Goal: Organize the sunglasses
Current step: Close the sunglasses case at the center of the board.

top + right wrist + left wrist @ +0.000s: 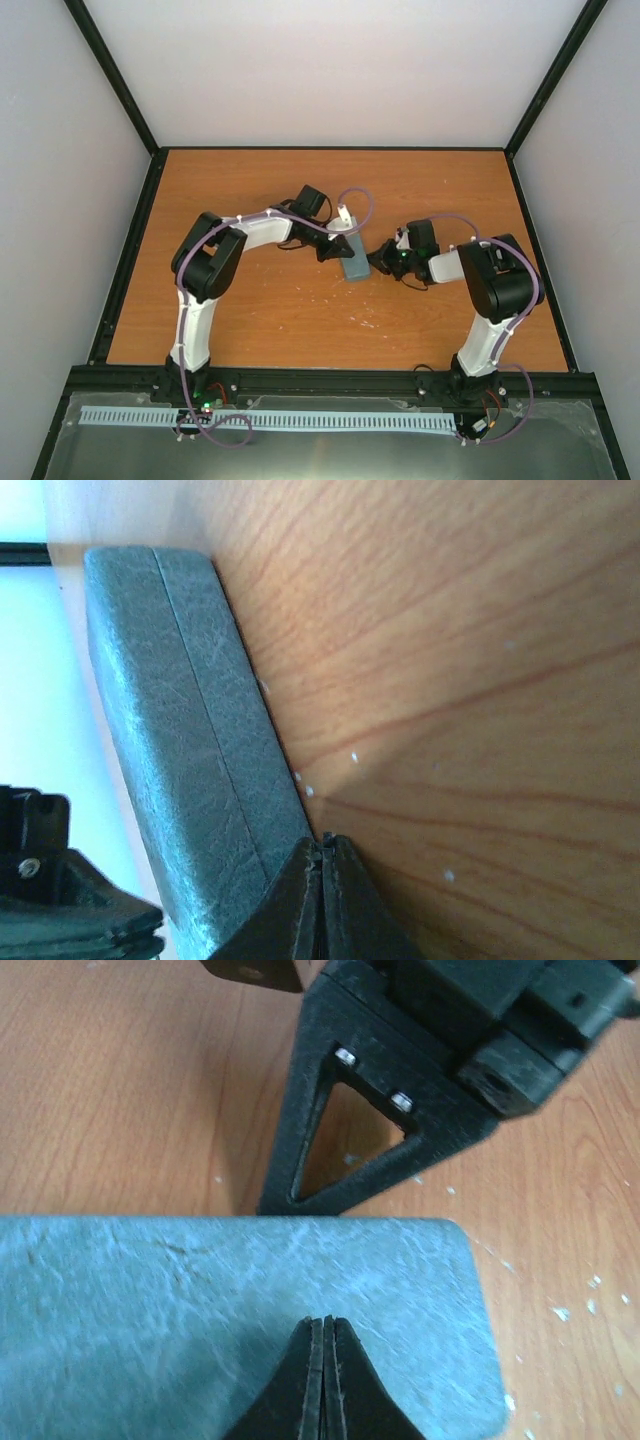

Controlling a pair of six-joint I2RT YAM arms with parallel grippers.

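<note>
From the top camera I see both arms reaching in to the middle of the table (300, 320), where the grey-blue case (353, 262) lies closed and flat on the wood. The left gripper (340, 250) comes at it from the left and the right gripper (375, 265) from the right, so the case sits between the two. On the left wrist camera my own fingers (308, 1360) are pressed together with no gap. Their tips are over the case's textured top, near its rounded corner, and I cannot tell whether they touch it. Past the far edge of the case that view also shows one black finger of the other gripper, with a triangular cutout, its tip down at the case's edge. On the right wrist camera the fingers (336, 880) are likewise closed tight against each other with nothing between them. Their tips are at the long side of the case beside its seam line, either touching it or just beside it. Small white specks (560, 1312) are scattered over the wood near the case. I cannot tell where the sunglasses are, since no view shows any reddish-pink frame and the case is shut
</note>
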